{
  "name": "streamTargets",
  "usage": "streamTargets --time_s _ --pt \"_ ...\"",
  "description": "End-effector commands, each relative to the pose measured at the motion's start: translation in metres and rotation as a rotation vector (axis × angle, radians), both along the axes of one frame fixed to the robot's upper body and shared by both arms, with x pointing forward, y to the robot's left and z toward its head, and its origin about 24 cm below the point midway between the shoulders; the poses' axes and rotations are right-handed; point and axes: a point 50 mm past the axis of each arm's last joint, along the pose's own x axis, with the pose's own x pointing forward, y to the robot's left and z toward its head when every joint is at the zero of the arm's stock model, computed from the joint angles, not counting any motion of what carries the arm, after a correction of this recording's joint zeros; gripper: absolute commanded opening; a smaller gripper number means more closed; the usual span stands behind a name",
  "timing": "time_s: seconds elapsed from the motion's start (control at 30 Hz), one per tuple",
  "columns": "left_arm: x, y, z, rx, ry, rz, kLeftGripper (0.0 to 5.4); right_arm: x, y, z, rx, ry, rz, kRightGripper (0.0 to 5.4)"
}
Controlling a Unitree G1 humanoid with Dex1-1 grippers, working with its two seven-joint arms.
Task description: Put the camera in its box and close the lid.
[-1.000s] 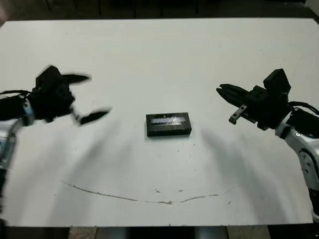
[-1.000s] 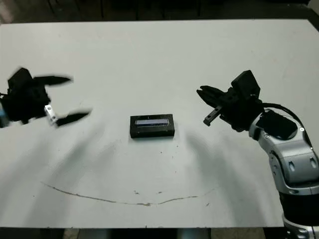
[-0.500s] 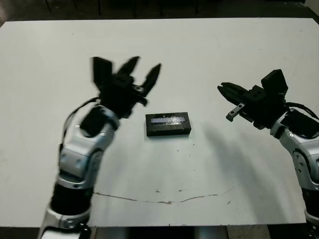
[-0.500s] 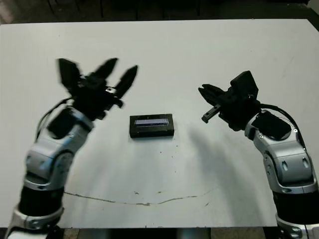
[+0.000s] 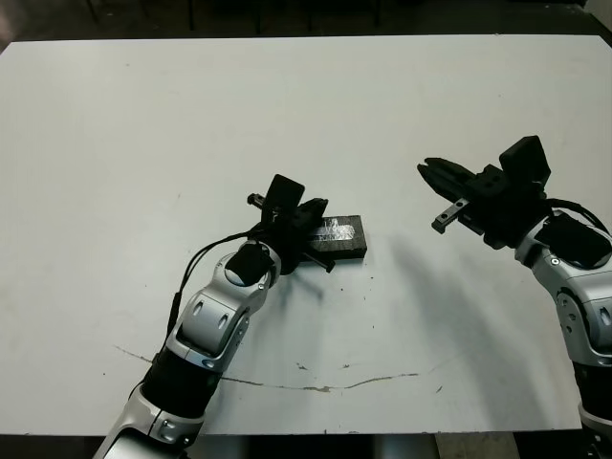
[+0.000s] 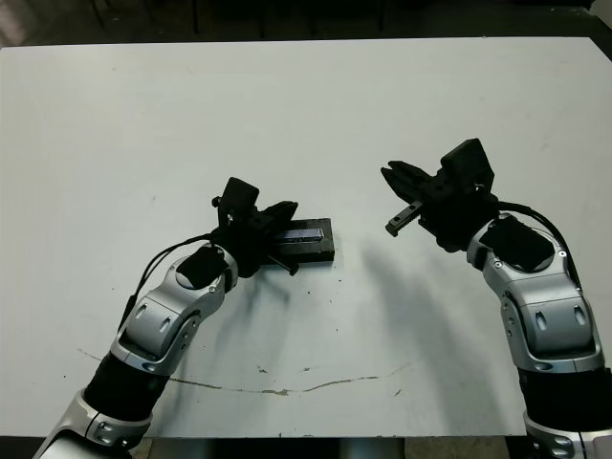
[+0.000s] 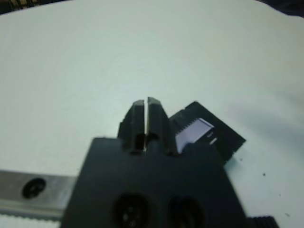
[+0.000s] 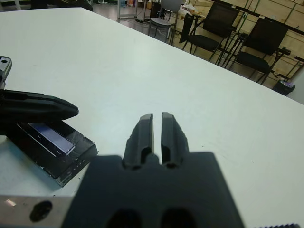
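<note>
On the left of the white surface [image 5: 115, 115], our left gripper [image 5: 308, 234] has swung down and inward since half a second ago, when it was raised with its black fingers spread wide above the surface's left-centre. A second ago it was far out at the left edge, also spread. Now it lies low at the left end of the closed box, its silver-and-black forearm stretching back toward the near edge. In the left wrist view the two fingers [image 7: 135, 121] stand together with only a thin slit between them, holding nothing, and the box sits just beside their tips.

At the centre, the small black rectangular box [image 5: 346, 248] with its flat black lid [image 5: 337, 229] bearing a shiny silvery-bluish strip rests on the surface where it lay in both earlier pictures, the lid seated on top. The left gripper now covers its left end. The slim black camera does not show in any view.

On the right, our right gripper [image 5: 432, 175] hovers above the surface, well apart from the box, pointing toward it, in much the same place as a second ago. In the right wrist view its fingers [image 8: 142, 133] stand nearly together, with a narrow gap, gripping nothing. A thin brownish crack line [image 5: 287, 382] runs across the near part of the surface.
</note>
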Motion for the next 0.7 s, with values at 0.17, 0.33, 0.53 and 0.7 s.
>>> streamTargets --time_s 0.17,0.33,0.53,0.7 --pt "-0.022 0.023 -0.051 0.132 0.225 0.014 0.01 -0.003 -0.002 -0.006 0.001 0.041 -0.006 0.00" --pt "-0.025 0.025 -0.043 0.101 0.177 0.015 0.01 -0.003 -0.002 -0.005 0.002 0.040 -0.006 0.00" --pt "-0.015 0.041 0.005 -0.123 -0.073 0.165 0.01 -0.002 -0.002 -0.004 0.017 0.031 -0.011 0.00" --pt "0.001 0.078 0.038 -0.164 -0.307 0.342 0.01 0.000 -0.001 -0.006 0.038 0.013 -0.031 0.00"
